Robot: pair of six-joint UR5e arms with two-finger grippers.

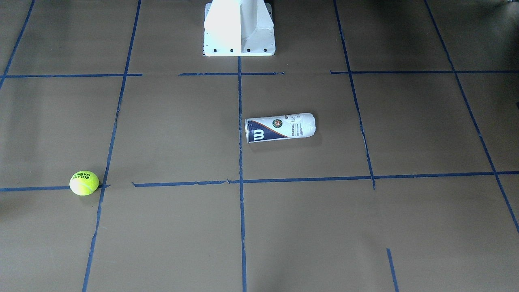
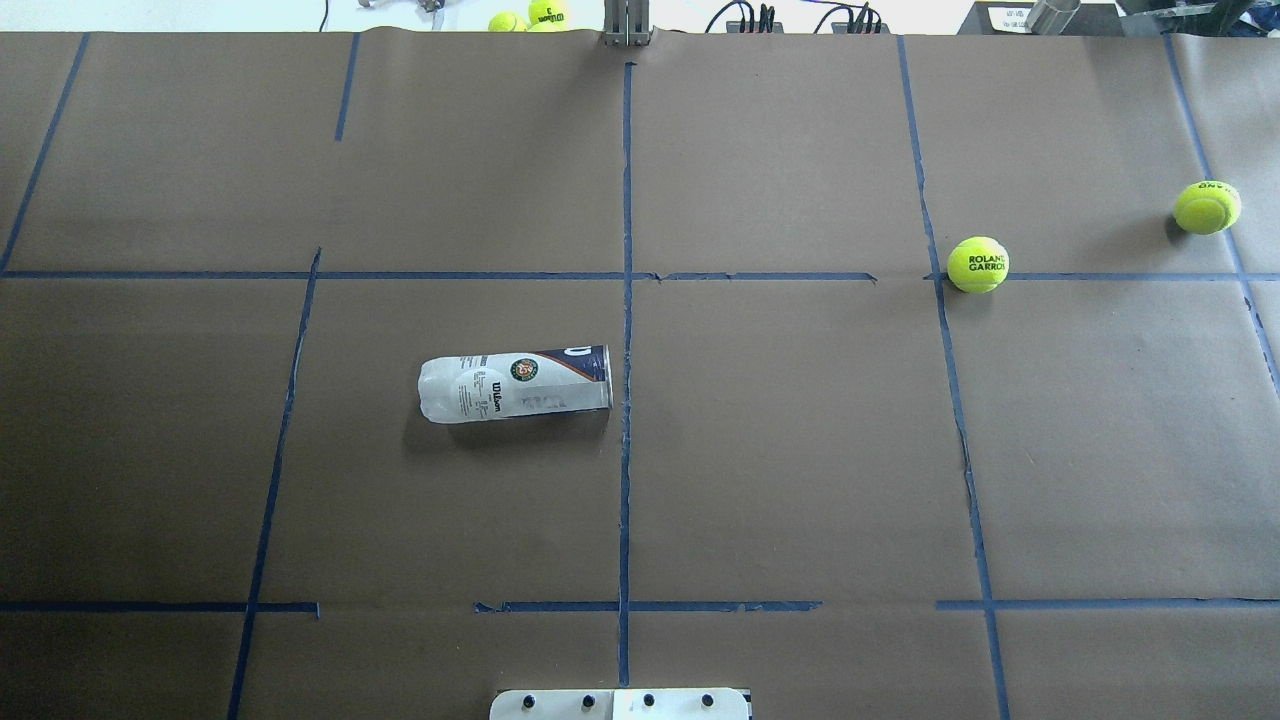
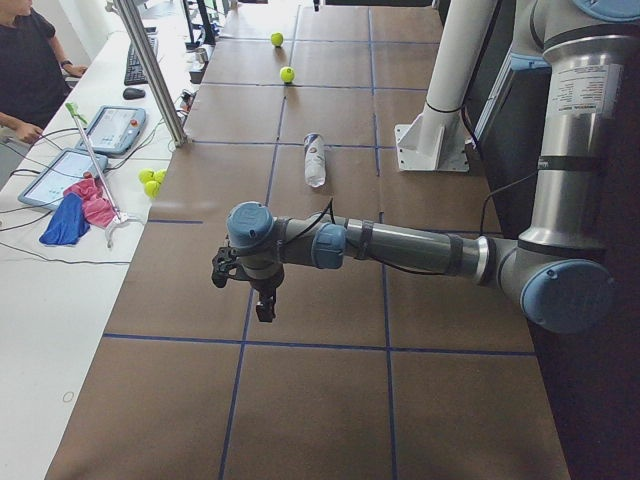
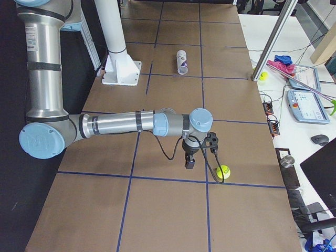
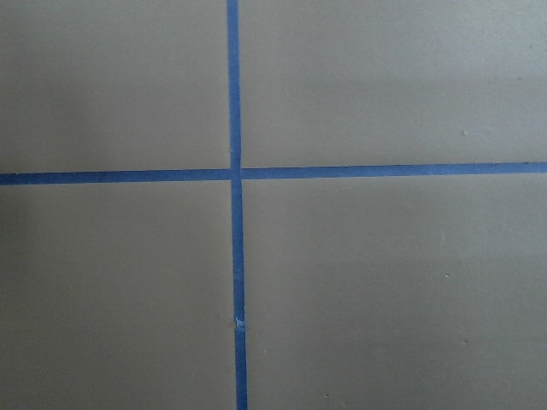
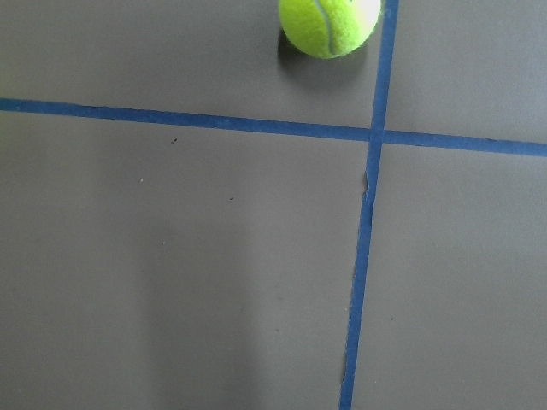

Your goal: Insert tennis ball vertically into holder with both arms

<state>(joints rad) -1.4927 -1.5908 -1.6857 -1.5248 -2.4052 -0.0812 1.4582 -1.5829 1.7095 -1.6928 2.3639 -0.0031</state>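
The holder [image 2: 515, 383] lies on its side left of the centre tape line, its navy rim end toward that line; it also shows in the front view [image 1: 279, 127] and both side views [image 3: 314, 160] [image 4: 182, 61]. A lettered tennis ball [image 2: 977, 264] rests on a tape crossing at the right [image 1: 84, 183]. A second ball [image 2: 1207, 207] lies farther right. My right gripper [image 4: 190, 161] hovers beside that second ball [image 4: 223, 171], which shows at the top of the right wrist view [image 6: 329, 26]. My left gripper [image 3: 262, 305] hovers over bare table. Both are open.
The white pedestal base [image 1: 239, 30] stands at the robot's side of the table. Blue tape lines [image 5: 232, 175] grid the brown table. A side bench holds tablets [image 3: 108, 128], spare balls [image 3: 152, 181] and cloths. A person [image 3: 30, 70] sits there.
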